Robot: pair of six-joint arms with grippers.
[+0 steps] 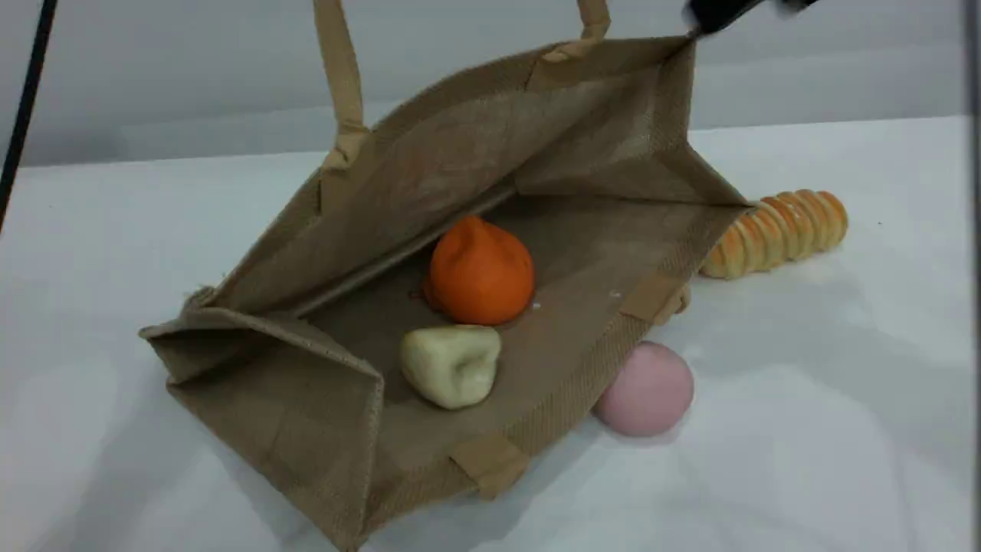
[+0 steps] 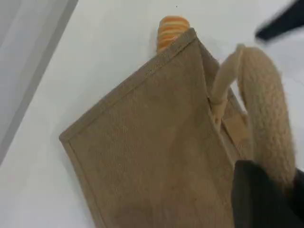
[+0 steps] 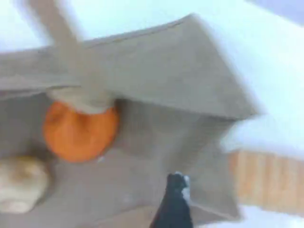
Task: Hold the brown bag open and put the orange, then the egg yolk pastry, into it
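Note:
The brown bag (image 1: pixel 475 153) lies on its side with its mouth wide open toward the camera. Its upper side is pulled up by a beige handle (image 2: pixel 266 118). My left gripper (image 2: pixel 266 194) is shut on that handle, which loops into its dark fingers. The orange (image 1: pixel 480 270) sits inside on the bag's lower wall. The egg yolk pastry (image 1: pixel 451 364) lies just in front of it, nearer the mouth. My right gripper (image 1: pixel 728 14) is a dark blur above the bag's upper right corner, open and carrying nothing. Its fingertip (image 3: pixel 175 199) hovers over the bag's mouth, right of the orange (image 3: pixel 78 133).
A long ridged golden bread (image 1: pixel 778 230) lies on the white table just right of the bag. A smooth pink ball (image 1: pixel 647 389) rests against the bag's front right edge. A black cable (image 1: pixel 23 107) runs down the far left.

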